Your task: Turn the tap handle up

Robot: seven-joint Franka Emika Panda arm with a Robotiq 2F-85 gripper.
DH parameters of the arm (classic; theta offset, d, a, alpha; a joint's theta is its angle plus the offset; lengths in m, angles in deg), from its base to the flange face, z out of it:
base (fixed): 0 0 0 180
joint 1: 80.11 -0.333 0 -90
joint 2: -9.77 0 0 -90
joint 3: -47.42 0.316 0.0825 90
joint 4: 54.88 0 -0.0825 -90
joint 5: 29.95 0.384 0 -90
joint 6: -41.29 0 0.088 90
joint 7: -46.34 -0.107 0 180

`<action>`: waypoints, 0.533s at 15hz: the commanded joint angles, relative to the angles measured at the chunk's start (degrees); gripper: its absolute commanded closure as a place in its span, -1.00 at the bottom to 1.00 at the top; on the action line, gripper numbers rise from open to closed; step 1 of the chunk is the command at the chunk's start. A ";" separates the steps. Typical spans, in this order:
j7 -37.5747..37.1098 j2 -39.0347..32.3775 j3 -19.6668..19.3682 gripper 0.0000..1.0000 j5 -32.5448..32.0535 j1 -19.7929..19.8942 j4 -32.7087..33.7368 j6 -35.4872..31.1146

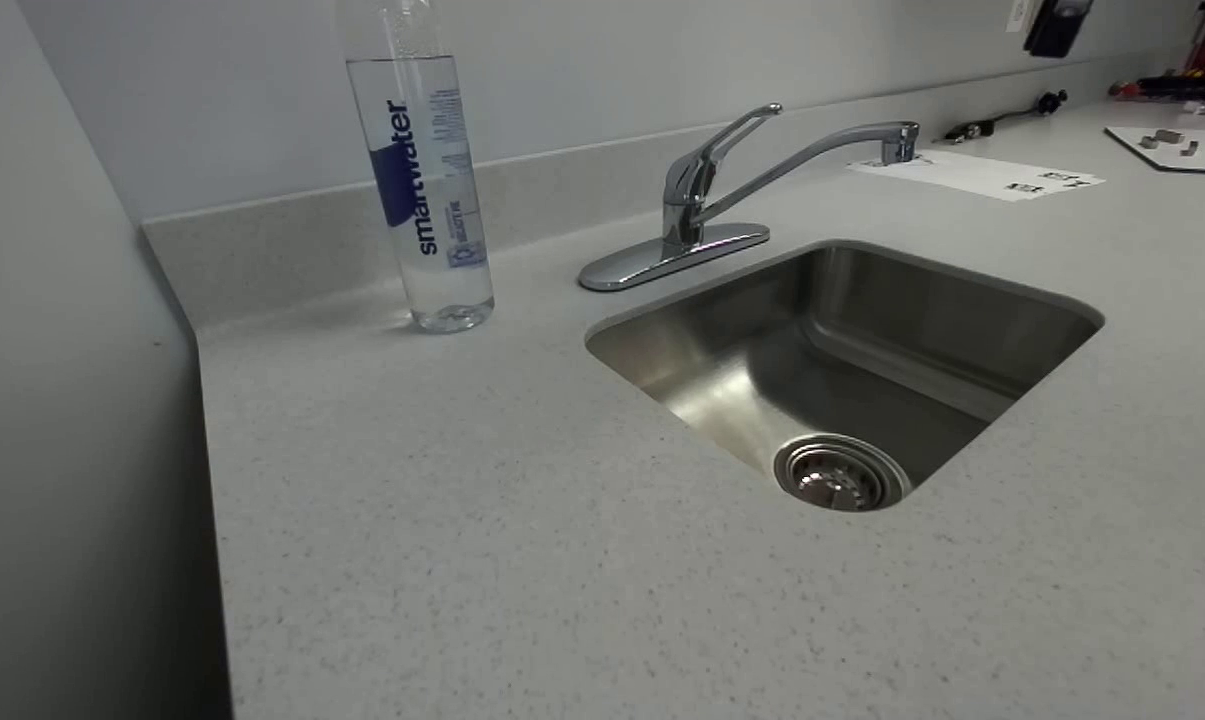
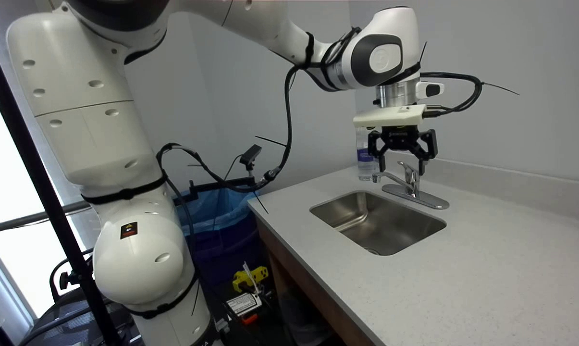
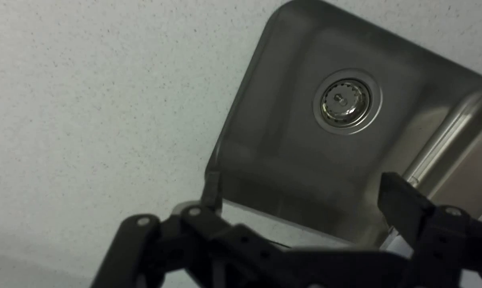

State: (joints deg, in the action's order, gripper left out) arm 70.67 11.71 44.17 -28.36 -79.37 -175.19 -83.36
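Observation:
The tap handle (image 1: pixel 747 130), a short chrome lever, slants upward from the faucet's round base in an exterior view. It also shows in an exterior view (image 2: pixel 406 169) beside a gripper finger. The longer chrome spout (image 1: pixel 812 165) extends below it. My black gripper (image 2: pixel 401 170) is open with nothing between its fingers. It appears over the faucet in that exterior view; the distance between them cannot be told. In the wrist view the open fingers (image 3: pixel 303 190) frame part of the sink, and the tap handle does not show. The gripper is out of view in an exterior view.
A steel sink (image 1: pixel 882 390) lies in front of the faucet; its drain (image 3: pixel 345 102) shows in the wrist view. A tall water bottle (image 1: pixel 432 200) stands near the faucet by the wall. A paper sheet (image 1: pixel 972 175) lies on the counter (image 1: pixel 482 520). A lined bin (image 2: pixel 217 240) stands beside it.

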 commanded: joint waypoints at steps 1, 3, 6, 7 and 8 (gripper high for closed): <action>-2.92 -6.19 1.32 -1.00 1.05 -0.24 5.34 -2.78; -4.23 -8.42 2.16 -1.00 1.14 -0.22 7.03 -4.11; -6.25 -11.39 3.34 -1.00 1.42 -0.18 9.97 -5.54; -6.87 -12.25 3.66 -1.00 1.48 -0.14 11.04 -5.67; -7.59 -13.18 3.95 -1.00 1.40 -0.13 12.12 -5.84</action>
State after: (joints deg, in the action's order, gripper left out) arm 64.92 2.10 47.38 -28.32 -79.41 -167.85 -88.92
